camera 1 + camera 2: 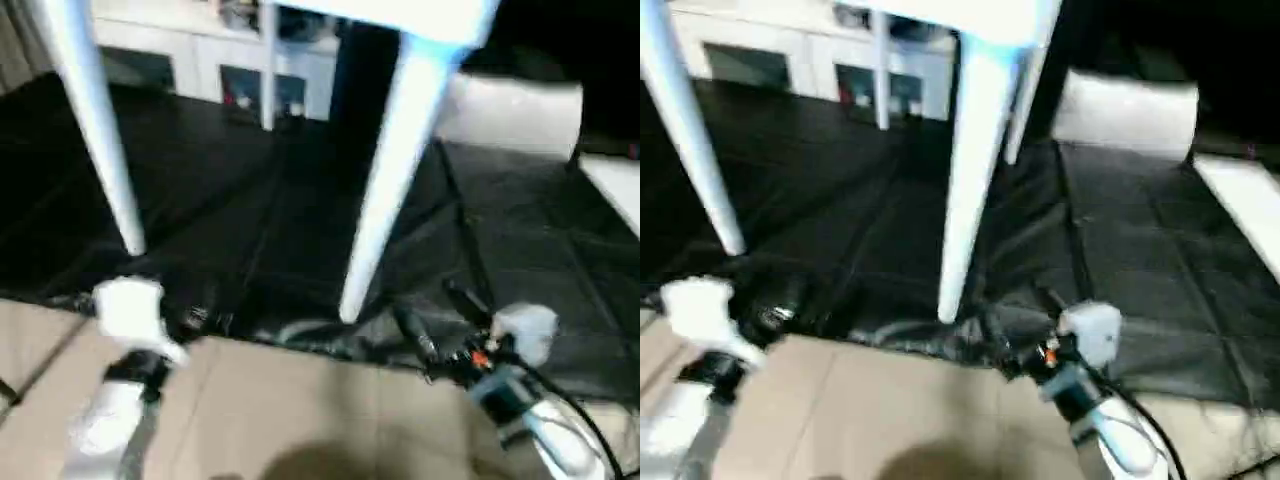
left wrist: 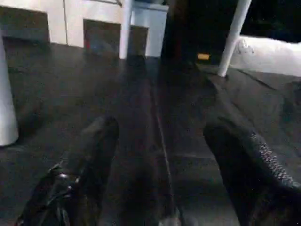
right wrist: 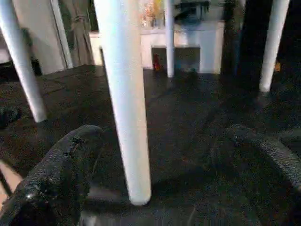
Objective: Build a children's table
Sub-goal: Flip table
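Children's table (image 1: 400, 15): white plastic, standing upright on its legs; the edge of the tabletop runs along the top of the head views.
Legs: four long, white, round and tapered, narrowing toward the feet. Near-left leg (image 1: 100, 130) and near-right leg (image 1: 385, 180) stand in front; the two far legs (image 3: 169, 37) (image 3: 272, 44) stand behind them.
Position of the table: on the black mat (image 1: 250, 200), directly ahead of the robot, all four feet resting on the mat.
Floor: a black mat with creases and seam lines, its wrinkled front edge lying on a beige floor (image 1: 300, 400).
Room: a white cabinet (image 1: 200, 65) with dark compartments along the far side; a white pillow-like slab (image 1: 510, 115) at the far right, beyond the table.
Left arm: silver forearm rising from the lower left, its left end effector (image 2: 162, 155) low over the front edge of the mat, pointing toward the table.
Left end effector state: the two black fingers (image 2: 89, 155) stand well apart, nothing between them (bare mat shows in the gap).
Right arm: silver forearm rising from the lower right, with a dark cable along it.
Right end effector (image 3: 155, 165): spread wide, holding nothing; the near-right leg stands in line with the gap, ahead of the fingertips (image 3: 80, 146).
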Tool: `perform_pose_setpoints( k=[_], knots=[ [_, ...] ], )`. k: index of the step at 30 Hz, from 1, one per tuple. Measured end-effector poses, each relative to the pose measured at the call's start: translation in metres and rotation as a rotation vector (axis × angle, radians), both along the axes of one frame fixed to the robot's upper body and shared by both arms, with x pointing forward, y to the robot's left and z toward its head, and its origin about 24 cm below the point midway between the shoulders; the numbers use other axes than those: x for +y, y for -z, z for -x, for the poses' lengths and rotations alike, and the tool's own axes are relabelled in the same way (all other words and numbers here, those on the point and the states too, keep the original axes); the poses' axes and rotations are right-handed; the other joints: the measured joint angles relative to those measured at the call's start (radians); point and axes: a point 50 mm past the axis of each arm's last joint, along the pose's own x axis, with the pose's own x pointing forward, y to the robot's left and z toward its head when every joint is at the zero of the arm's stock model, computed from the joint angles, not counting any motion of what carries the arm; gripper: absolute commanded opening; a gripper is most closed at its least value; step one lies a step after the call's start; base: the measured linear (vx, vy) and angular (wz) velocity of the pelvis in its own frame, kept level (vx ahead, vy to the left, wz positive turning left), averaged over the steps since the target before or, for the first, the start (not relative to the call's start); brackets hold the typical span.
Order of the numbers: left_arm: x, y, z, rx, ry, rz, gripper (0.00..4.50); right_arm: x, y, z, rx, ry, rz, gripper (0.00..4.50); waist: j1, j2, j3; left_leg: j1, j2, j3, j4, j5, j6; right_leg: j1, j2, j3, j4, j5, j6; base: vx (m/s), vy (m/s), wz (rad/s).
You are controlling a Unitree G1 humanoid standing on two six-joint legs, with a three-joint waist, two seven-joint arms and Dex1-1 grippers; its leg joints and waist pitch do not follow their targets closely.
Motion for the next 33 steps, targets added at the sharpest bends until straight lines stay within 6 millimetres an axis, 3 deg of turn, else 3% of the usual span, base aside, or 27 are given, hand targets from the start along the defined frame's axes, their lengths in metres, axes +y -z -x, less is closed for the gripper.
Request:
perform_pose_setpoints(
  k=[2, 3, 4, 5, 7, 9, 10, 11, 12, 13, 14, 15, 16, 17, 18, 19, 20, 21, 22, 23, 24, 25, 26, 28, 31, 33],
  knots=[
    [0.001, 0.0, 0.0, 0.01, -0.016, 0.005, 3.44, 0.0, 0.001, -0.003, 0.008, 0.035, 0.008, 4.5, -0.011, -0.003, 0.0, 0.001, -0.001, 0.001, -0.003, 0.002, 0.004, 0.004, -0.001, 0.0, -0.01, 0.013, -0.005, -0.032, -0.002, 0.02],
    [0.001, 0.001, -0.001, 0.019, -0.022, 0.007, 3.44, 0.001, 0.001, -0.005, 0.009, 0.052, 0.0, 4.5, -0.009, -0.006, -0.001, 0.002, -0.002, 0.003, -0.001, 0.003, 0.006, 0.005, -0.004, 0.0, -0.011, 0.013, -0.005, 0.0, 0.0, 0.0],
    [0.001, 0.001, -0.002, 0.023, -0.023, 0.008, 3.44, 0.001, 0.001, -0.007, 0.012, 0.07, -0.005, 4.5, -0.009, -0.004, 0.001, 0.012, 0.001, 0.016, 0.004, 0.0, 0.01, -0.006, 0.0, 0.012, -0.012, 0.013, -0.004, -0.094, 0.046, -0.18],
    [0.0, 0.002, -0.001, 0.03, -0.026, 0.01, 3.44, 0.001, 0.003, -0.01, 0.019, 0.088, -0.009, 4.5, -0.001, -0.01, 0.0, 0.024, 0.0, 0.031, 0.01, -0.005, 0.018, -0.006, 0.005, 0.034, -0.011, 0.013, -0.004, -0.075, 0.034, -0.15],
    [0.0, 0.002, -0.001, 0.033, -0.023, 0.004, 3.44, 0.001, 0.007, -0.011, 0.042, 0.106, -0.009, 4.5, 0.015, 0.0, 0.006, 0.034, -0.014, 0.042, 0.017, -0.015, 0.034, -0.001, 0.014, 0.076, -0.011, 0.015, -0.001, -0.039, 0.12, -0.55],
    [0.001, 0.001, -0.001, 0.033, -0.021, -0.016, 3.44, 0.005, 0.012, -0.01, 0.068, 0.106, -0.011, 4.5, 0.008, 0.005, 0.012, 0.044, -0.023, 0.054, 0.028, -0.023, 0.048, -0.004, 0.011, 0.094, -0.016, 0.016, 0.001, -0.057, 0.16, -0.53],
    [0.002, 0.001, -0.001, 0.036, -0.024, -0.027, 3.44, 0.008, 0.015, -0.009, 0.081, 0.1, -0.017, 4.5, -0.012, 0.009, 0.013, 0.039, -0.024, 0.06, 0.035, -0.026, 0.061, 0.004, -0.003, 0.073, -0.026, 0.014, 0.002, -0.142, 0.202, -0.31],
    [0.004, 0.001, -0.001, 0.041, -0.031, -0.041, 3.44, 0.011, 0.017, -0.008, 0.092, 0.094, -0.026, 4.5, -0.028, 0.018, 0.014, 0.032, -0.022, 0.071, 0.027, -0.021, 0.07, 0.014, -0.02, 0.039, -0.019, -0.004, 0.001, -0.142, 0.202, -0.31],
    [0.005, 0.0, -0.002, 0.038, -0.031, -0.055, 3.44, 0.013, 0.017, -0.007, 0.095, 0.09, -0.032, 4.5, -0.037, 0.014, 0.012, 0.025, -0.023, 0.078, 0.025, -0.017, 0.079, 0.008, -0.041, 0.008, 0.03, -0.031, -0.018, -0.123, 0.194, -0.05],
    [0.005, -0.003, -0.003, 0.03, -0.025, -0.074, 3.44, 0.013, 0.019, -0.004, 0.107, 0.087, -0.031, 4.5, -0.035, 0.006, 0.008, 0.015, -0.024, 0.089, 0.025, -0.013, 0.085, 0.015, -0.044, -0.01, 0.093, -0.035, -0.022, -0.089, 0.15, 0.02],
    [0.006, -0.003, -0.002, 0.031, -0.026, -0.09, 3.44, 0.014, 0.02, -0.003, 0.11, 0.084, -0.031, 4.5, -0.031, 0.005, 0.006, 0.003, -0.03, 0.091, 0.024, -0.013, 0.085, 0.044, -0.038, -0.007, 0.097, -0.04, -0.02, -0.12, 0.196, -0.01],
    [0.006, -0.002, 0.0, 0.037, -0.03, -0.1, 3.44, 0.014, 0.021, -0.003, 0.109, 0.074, -0.022, 4.5, -0.022, -0.005, -0.005, -0.025, -0.048, 0.104, 0.021, -0.013, 0.085, 0.065, -0.035, 0.016, 0.076, -0.08, 0.036, -0.062, 0.106, -0.07],
    [0.006, 0.001, 0.003, 0.054, -0.031, -0.105, 3.44, 0.013, 0.022, -0.004, 0.112, 0.068, -0.008, 4.5, -0.02, -0.008, -0.006, -0.034, -0.058, 0.089, 0.026, -0.017, 0.074, 0.039, -0.046, 0.02, 0.065, -0.085, 0.03, -0.017, 0.07, -0.17],
    [0.006, 0.005, 0.007, 0.077, -0.031, -0.103, 3.44, 0.012, 0.024, -0.003, 0.121, 0.066, 0.006, 4.5, -0.014, 0.013, -0.001, -0.049, -0.067, 0.057, 0.056, -0.033, 0.046, 0.038, -0.047, 0.011, 0.056, -0.082, 0.029, -0.004, 0.084, -0.2],
    [0.006, 0.009, 0.011, 0.099, -0.037, -0.099, 3.44, 0.012, 0.027, -0.002, 0.135, 0.064, 0.01, 4.5, -0.018, 0.035, 0.001, -0.056, -0.069, 0.028, 0.067, -0.031, 0.042, 0.048, -0.042, -0.006, 0.047, -0.074, 0.028, -0.004, 0.084, -0.2],
    [0.007, 0.011, 0.012, 0.108, -0.048, -0.097, 3.44, 0.013, 0.033, 0.0, 0.16, 0.063, 0.004, 4.5, -0.031, 0.061, 0.005, -0.054, -0.062, 0.004, 0.075, -0.023, 0.05, 0.069, -0.018, -0.01, 0.039, -0.072, 0.027, -0.038, 0.086, -0.05],
    [0.009, 0.009, 0.011, 0.101, -0.064, -0.095, 3.44, 0.017, 0.034, 0.001, 0.167, 0.051, -0.002, 4.5, -0.043, 0.054, 0.002, -0.056, -0.061, -0.004, 0.072, -0.024, 0.051, 0.07, 0.0, 0.007, 0.052, -0.077, 0.021, 0.0, 0.0, 0.0],
    [0.011, 0.006, 0.009, 0.092, -0.08, -0.095, 3.44, 0.017, 0.034, 0.001, 0.165, 0.041, -0.001, 4.5, -0.048, 0.043, 0.001, -0.061, -0.053, -0.004, 0.068, -0.024, 0.051, 0.067, 0.013, 0.022, 0.078, -0.078, 0.02, -0.054, -0.005, 0.17],
    [0.009, 0.005, 0.009, 0.088, -0.088, -0.089, 3.44, 0.015, 0.034, 0.001, 0.165, 0.03, 0.015, 4.5, -0.048, 0.039, 0.0, -0.064, -0.038, -0.003, 0.061, -0.024, 0.051, 0.067, 0.021, 0.025, 0.095, -0.076, 0.017, -0.066, -0.065, 0.19],
    [0.009, 0.007, 0.011, 0.1, -0.097, -0.082, 3.44, 0.014, 0.034, 0.001, 0.167, 0.022, 0.022, 4.5, -0.046, 0.035, -0.003, -0.066, -0.037, -0.002, 0.048, -0.024, 0.051, 0.073, 0.014, 0.029, 0.083, -0.075, 0.015, -0.066, -0.065, 0.19],
    [0.008, 0.01, 0.014, 0.116, -0.099, -0.079, 3.44, 0.014, 0.034, 0.001, 0.17, 0.018, 0.023, 4.5, -0.043, 0.025, -0.011, -0.07, -0.043, 0.0, 0.037, -0.024, 0.051, 0.077, 0.001, 0.043, 0.048, -0.076, 0.014, -0.025, -0.077, -0.02],
    [0.008, 0.014, 0.016, 0.139, -0.104, -0.08, 3.44, 0.015, 0.034, -0.001, 0.173, -0.002, 0.029, 4.5, -0.035, -0.006, -0.026, -0.084, -0.054, 0.003, 0.028, -0.021, 0.051, 0.064, -0.015, 0.054, 0.028, -0.058, 0.053, -0.003, -0.121, -0.2],
    [0.008, 0.019, 0.02, 0.164, -0.111, -0.083, 3.44, 0.015, 0.036, -0.001, 0.18, -0.017, 0.036, 4.5, -0.028, -0.007, -0.027, -0.088, -0.055, -0.002, 0.021, -0.02, 0.052, 0.055, -0.012, 0.056, 0.024, -0.055, 0.048, -0.003, -0.121, -0.2],
    [0.004, 0.026, 0.026, 0.191, -0.12, -0.064, 3.44, 0.011, 0.041, 0.002, 0.204, -0.035, 0.053, 4.5, -0.014, 0.0, -0.024, -0.079, -0.046, -0.003, 0.011, -0.009, 0.051, 0.051, -0.004, 0.053, 0.023, -0.053, 0.038, -0.06, -0.127, -0.13],
    [0.006, 0.027, 0.029, 0.197, -0.13, -0.068, 3.44, 0.01, 0.042, 0.001, 0.208, -0.03, 0.038, 4.5, -0.014, 0.003, -0.02, -0.073, -0.033, 0.003, -0.002, 0.012, 0.042, 0.054, 0.002, 0.045, 0.021, -0.054, 0.029, -0.041, -0.061, -0.03],
    [0.006, 0.028, 0.03, 0.203, -0.133, -0.068, 3.44, 0.012, 0.039, -0.002, 0.198, -0.038, 0.022, 4.5, -0.014, 0.004, -0.02, -0.073, -0.032, 0.003, -0.004, 0.012, 0.042, 0.055, 0.003, 0.045, 0.017, -0.052, 0.026, 0.0, 0.0, 0.0]
  ],
)
